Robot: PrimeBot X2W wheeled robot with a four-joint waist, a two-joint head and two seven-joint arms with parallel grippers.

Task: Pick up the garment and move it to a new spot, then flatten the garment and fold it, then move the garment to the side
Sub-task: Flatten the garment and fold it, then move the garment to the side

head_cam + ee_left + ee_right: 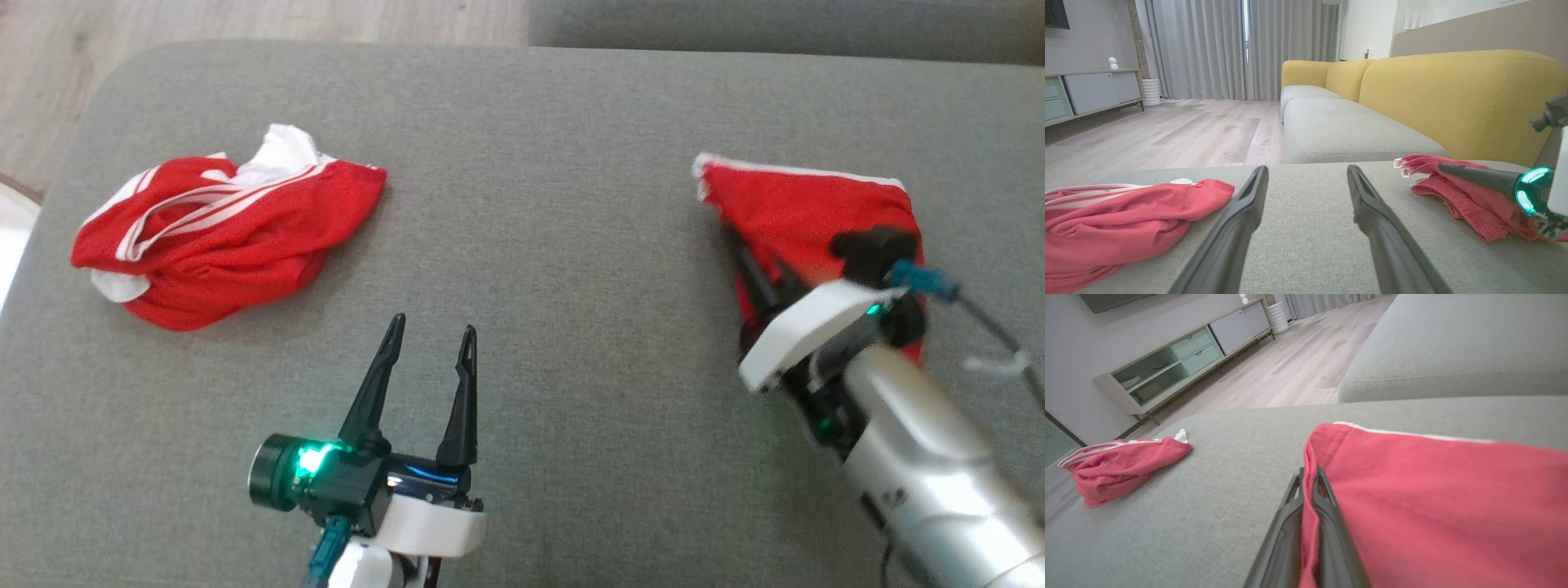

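Left gripper (433, 325): two long dark fingers (374, 392), tapering to points, slotted near the tips.
Left wrist: dark housing (353, 487) with a glowing green light (314, 459), white collar (433, 528), teal cable (326, 555).
Right gripper (1309, 473): same slim dark fingers.
Right forearm (922, 457): silver tube, white bracket (804, 331), blue plug (927, 279), dark cable (992, 327).
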